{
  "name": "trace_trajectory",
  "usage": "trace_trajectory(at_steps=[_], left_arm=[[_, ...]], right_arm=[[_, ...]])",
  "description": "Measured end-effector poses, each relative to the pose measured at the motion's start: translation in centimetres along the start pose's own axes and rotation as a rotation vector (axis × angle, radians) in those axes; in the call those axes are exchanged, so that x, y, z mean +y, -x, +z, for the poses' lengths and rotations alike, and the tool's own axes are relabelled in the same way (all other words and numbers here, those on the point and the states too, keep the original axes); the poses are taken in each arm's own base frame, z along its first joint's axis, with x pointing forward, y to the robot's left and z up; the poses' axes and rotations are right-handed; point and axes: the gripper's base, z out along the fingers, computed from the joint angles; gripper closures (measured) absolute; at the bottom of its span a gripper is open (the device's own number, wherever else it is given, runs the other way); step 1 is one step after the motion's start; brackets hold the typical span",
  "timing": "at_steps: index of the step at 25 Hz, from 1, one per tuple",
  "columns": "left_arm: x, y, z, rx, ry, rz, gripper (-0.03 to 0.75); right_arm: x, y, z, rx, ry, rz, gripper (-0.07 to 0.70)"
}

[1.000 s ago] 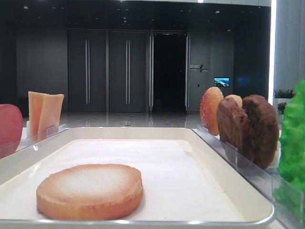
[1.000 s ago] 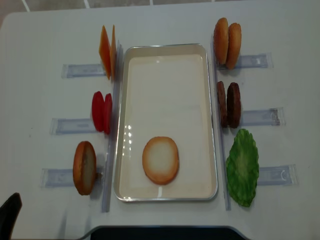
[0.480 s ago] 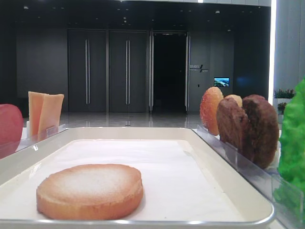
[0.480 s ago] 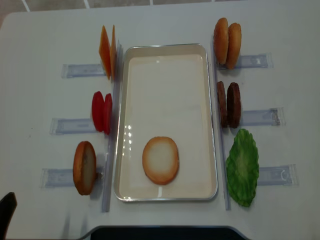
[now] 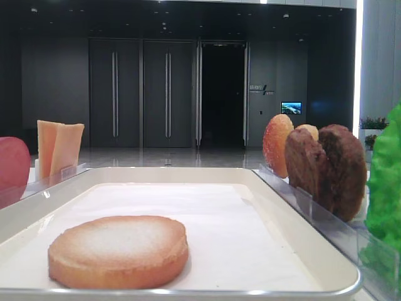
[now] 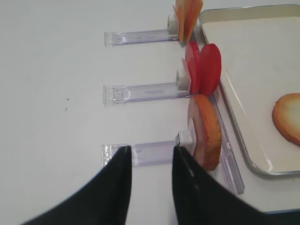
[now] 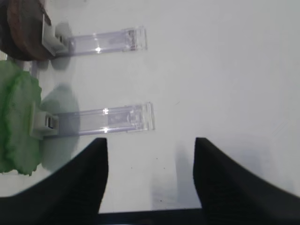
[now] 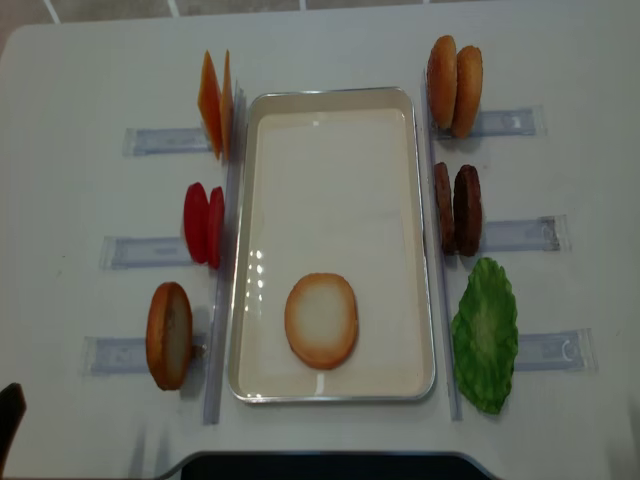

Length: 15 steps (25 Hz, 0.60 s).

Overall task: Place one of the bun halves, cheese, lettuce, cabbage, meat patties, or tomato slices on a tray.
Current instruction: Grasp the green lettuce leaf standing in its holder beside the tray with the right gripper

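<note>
One bun half lies flat, pale face up, at the near end of the tray, so a first layer is already down. The left gripper hangs over the bench just left of an upright bun half in its clear holder; its jaws are drawn nearly together and hold nothing. The right gripper has its jaws spread wide and empty, over the bare bench to the right and near side of the lettuce's clear holder.

The lettuce looks the handiest next piece. To do it well, I would bring the spread jaws across its ruffled edge, pinch firmly but lightly, lift it clear of the holder, then lay it flat on the bun. Cheese, tomato slices and meat patties wait upright alongside.
</note>
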Motion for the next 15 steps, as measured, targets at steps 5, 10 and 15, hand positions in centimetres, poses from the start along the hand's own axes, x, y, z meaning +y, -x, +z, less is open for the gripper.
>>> trace_trajectory(at_steps=[5,10,15], left_arm=[[0.0,0.0,0.0,0.0,0.0,0.0,0.496],[0.0,0.0,0.0,0.0,0.0,0.0,0.496],[0.0,0.0,0.0,-0.001,0.0,0.0,0.496]], right_arm=[[0.0,3.0,1.6,0.168,0.036,-0.008,0.216],[-0.3,6.7,2.6,0.265,0.044,0.003,0.216],[-0.6,10.5,4.3,0.331,0.049,0.009,0.216]])
